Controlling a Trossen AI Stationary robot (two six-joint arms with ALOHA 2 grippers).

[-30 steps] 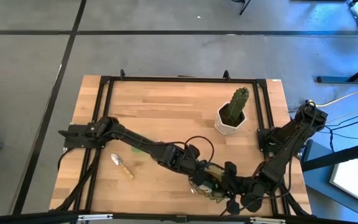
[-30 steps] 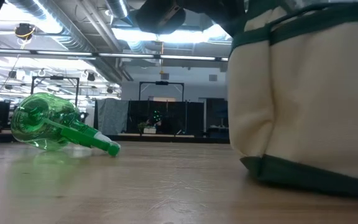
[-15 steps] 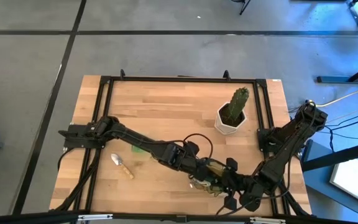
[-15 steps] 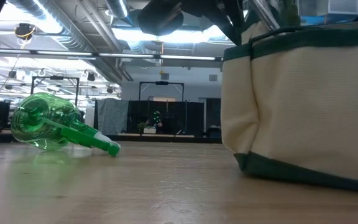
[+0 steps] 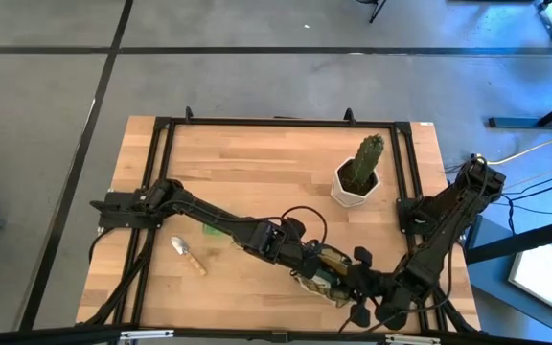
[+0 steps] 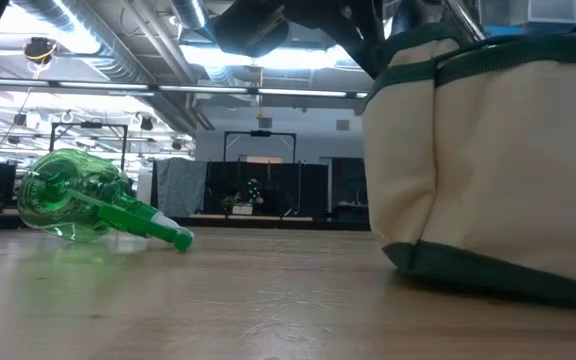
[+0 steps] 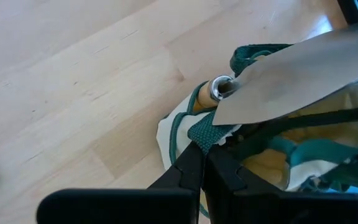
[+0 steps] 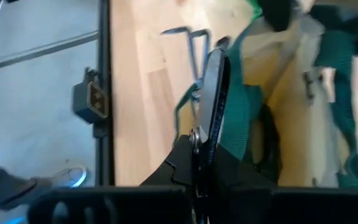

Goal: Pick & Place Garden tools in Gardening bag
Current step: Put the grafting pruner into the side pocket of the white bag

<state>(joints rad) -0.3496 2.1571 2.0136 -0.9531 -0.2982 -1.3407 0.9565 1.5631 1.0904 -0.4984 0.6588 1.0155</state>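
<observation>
**Both end effectors at the gardening bag, near desk edge**

Left end effector (image 7: pixel 199 163): fingers pinched together on a fold of the dark green trim at the rim of the gardening bag (image 5: pixel 326 273), holding that edge. Reaches across from the left side of the desk (image 5: pixel 257 163) to the bag, which sits toward the near right part.

Right end effector (image 8: pixel 201 155): fingers closed on black pruning shears (image 8: pixel 211 87), held at the bag's green strap and mouth. Whether the shears are already partly inside cannot be told.

Bag contents, as seen from the left wrist: one silver trowel (image 7: pixel 291 74) with a wooden handle, its blade sticking out over the rim and the handle tucked down by the trim.

Items not yet bagged:
- second trowel (image 5: pixel 188 255), lying flat on the desk left of the bag, well apart from it;
- green spray bottle (image 6: pixel 88 205), on its side on the desk, well clear of the bag in the low view.

Non-task item: cactus in a white pot (image 5: pixel 357 177), upright toward the far right of the desk.

Step in hand, as judged: left arm steadies and opens the bag's rim while the right arm delivers the shears.

Next move calls for: carrying the shears past the strap and over the open mouth, clear of the protruding trowel blade, then releasing them, with the left grip kept on the trim so the soft bag does not fold shut.
</observation>
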